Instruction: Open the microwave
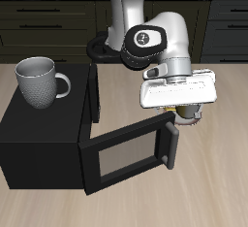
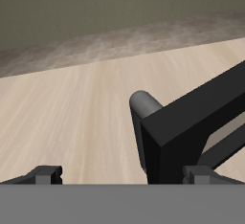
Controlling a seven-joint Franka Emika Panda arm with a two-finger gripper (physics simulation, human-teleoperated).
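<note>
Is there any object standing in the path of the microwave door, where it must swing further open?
Nothing visible blocks it. The large matte black microwave has its door partly open, and the wooden table before it holds a round dish, mostly hidden under the gripper. Only the end effector is beside the grey bar handle. The grey mug sits on top.

Microwave (image 1: 44,139) — large matte black box on bench, door (image 1: 126,158) swung partly open; grey window, grey bar handle (image 1: 169,144) at free edge.

A grey mug (image 1: 39,80) stands upright at upper left of the frame, handle pointing right. A light wooden table (image 1: 218,173) fills the lower right. Dark cabinets with drawers (image 1: 48,17) cross the top.
</note>
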